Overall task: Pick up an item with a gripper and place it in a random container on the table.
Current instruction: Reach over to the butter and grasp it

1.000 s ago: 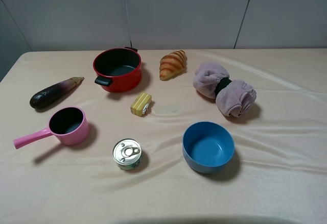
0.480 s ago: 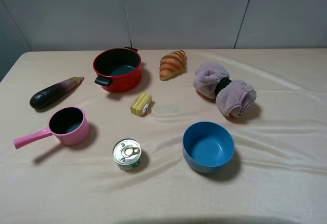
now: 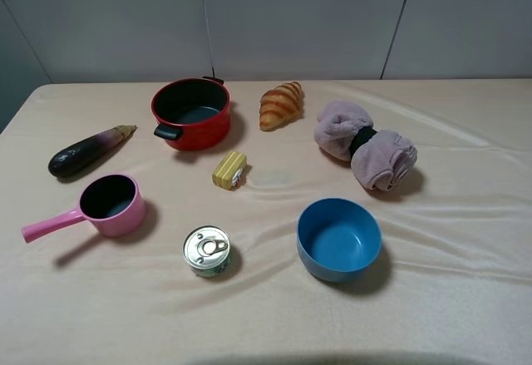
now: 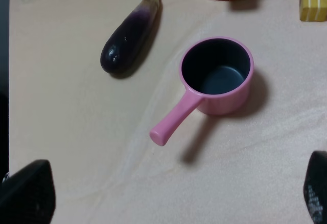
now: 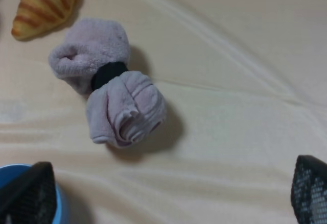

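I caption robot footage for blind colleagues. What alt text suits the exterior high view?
A yellow butter block lies on a table among a red pot, pink saucepan, tin can and empty blue bowl; an eggplant, croissant and rolled towel lie nearby.

block [image 3: 229,170] with open cloth all around, pot [image 3: 191,114] near behind it, bowl [image 3: 329,267] clear from above, towel [image 3: 366,145] off to the right
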Controlling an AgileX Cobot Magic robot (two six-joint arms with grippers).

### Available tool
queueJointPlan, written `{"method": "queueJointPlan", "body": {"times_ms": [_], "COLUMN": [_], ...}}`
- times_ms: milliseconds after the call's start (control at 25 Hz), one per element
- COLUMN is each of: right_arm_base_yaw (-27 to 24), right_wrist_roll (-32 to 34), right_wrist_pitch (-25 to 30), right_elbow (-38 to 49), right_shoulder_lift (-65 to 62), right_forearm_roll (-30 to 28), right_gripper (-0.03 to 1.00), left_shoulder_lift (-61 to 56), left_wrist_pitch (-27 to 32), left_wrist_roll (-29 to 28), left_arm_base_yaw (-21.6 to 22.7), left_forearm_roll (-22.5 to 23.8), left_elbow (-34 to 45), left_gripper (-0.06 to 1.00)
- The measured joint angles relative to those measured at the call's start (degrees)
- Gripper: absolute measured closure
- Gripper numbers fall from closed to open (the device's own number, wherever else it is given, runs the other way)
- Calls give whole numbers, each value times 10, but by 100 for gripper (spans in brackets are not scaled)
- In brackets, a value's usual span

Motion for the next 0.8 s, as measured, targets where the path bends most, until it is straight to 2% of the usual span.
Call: {"method": "queueJointPlan", "body": {"times_ms": [240,800], "right_arm_base_yaw": [6,136], "right_wrist_roll": [0,0], "right_wrist_pitch": [-1,-32], "right_elbow": [-41,-135], "right_shoulder_lift": [75,269], "right_forearm_roll": [11,7], "right_gripper": [27,27], "left_shoulder_lift": [0,0], "left_wrist_pitch": [0,0], "left_wrist_roll": [0,0], "left_arm_base_yaw": [0,0], "left_forearm_roll": [0,0], "left_elbow": [0,0], "left_gripper": [-4,-4]}}
